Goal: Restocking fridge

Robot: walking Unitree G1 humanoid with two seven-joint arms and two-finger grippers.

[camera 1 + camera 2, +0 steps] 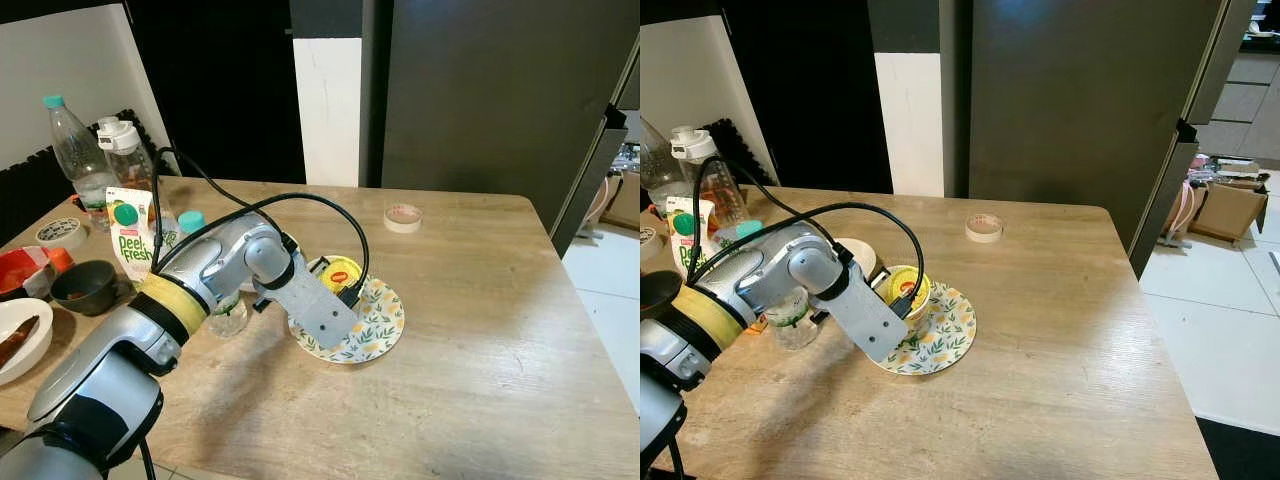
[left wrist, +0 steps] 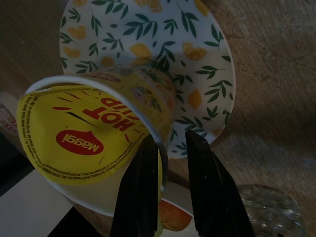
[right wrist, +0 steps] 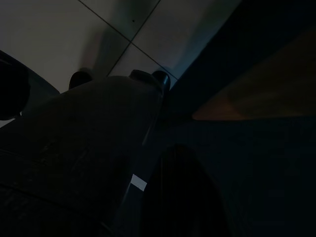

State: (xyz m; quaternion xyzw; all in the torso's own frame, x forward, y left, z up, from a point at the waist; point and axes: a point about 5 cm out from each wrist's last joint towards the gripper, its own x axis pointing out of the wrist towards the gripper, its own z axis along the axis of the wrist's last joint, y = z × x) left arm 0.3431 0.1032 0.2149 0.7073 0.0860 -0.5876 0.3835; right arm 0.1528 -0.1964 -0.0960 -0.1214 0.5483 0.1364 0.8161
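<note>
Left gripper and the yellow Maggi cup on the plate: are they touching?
Touching. In the left wrist view one black finger lies against the cup wall by its rim; the other finger stands beside it over the floral plate.
</note>
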